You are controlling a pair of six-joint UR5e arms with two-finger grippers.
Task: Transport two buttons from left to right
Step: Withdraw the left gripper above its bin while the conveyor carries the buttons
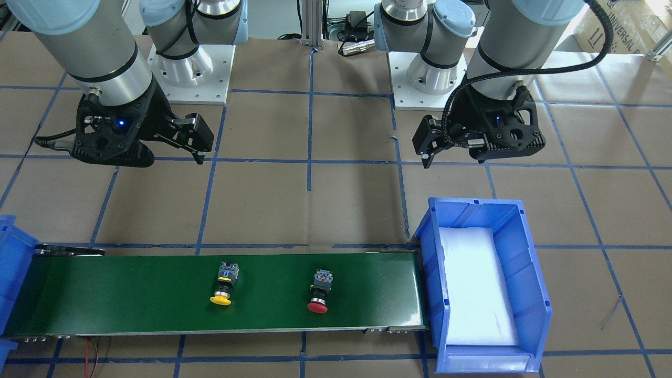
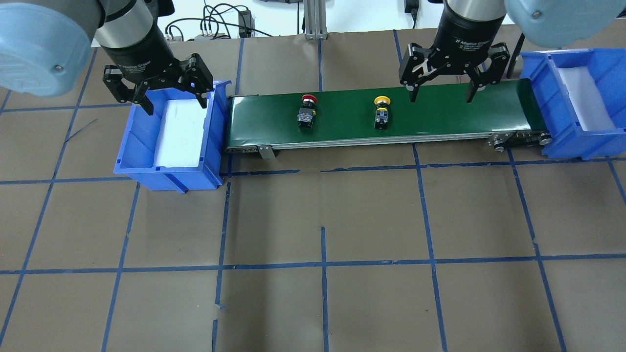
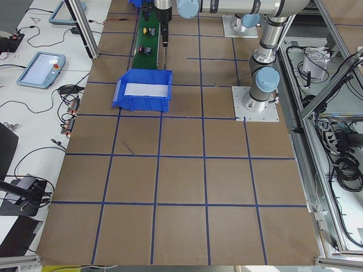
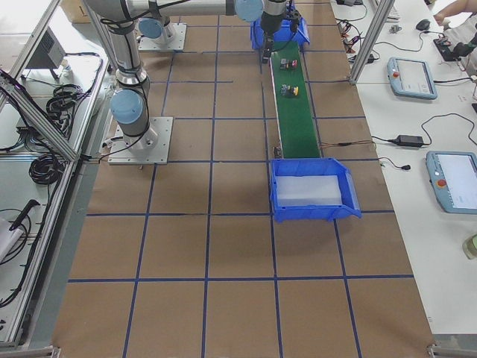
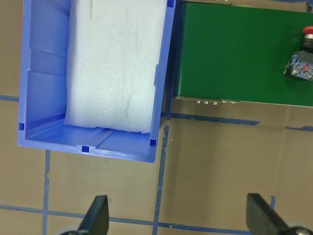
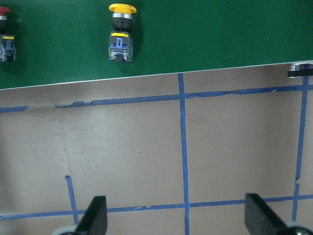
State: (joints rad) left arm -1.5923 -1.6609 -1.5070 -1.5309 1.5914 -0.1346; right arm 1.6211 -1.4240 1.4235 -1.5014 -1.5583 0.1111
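Observation:
Two buttons lie on their sides on the green conveyor belt [image 2: 440,120]. The red-capped button [image 2: 307,110] is nearer the left end [image 1: 319,295]. The yellow-capped button [image 2: 382,111] is at mid-belt [image 1: 223,286]. My left gripper [image 2: 174,103] is open and empty, above the left blue bin [image 2: 215,132]. Its wrist view shows the red button [image 5: 302,58] at the right edge. My right gripper [image 2: 442,97] is open and empty, raised beside the belt, right of the yellow button [image 6: 121,34].
The left blue bin [image 1: 436,273] holds a white foam pad and touches the belt's left end. A second blue bin [image 2: 538,93] with foam stands at the belt's right end. The table is brown paper with a blue tape grid.

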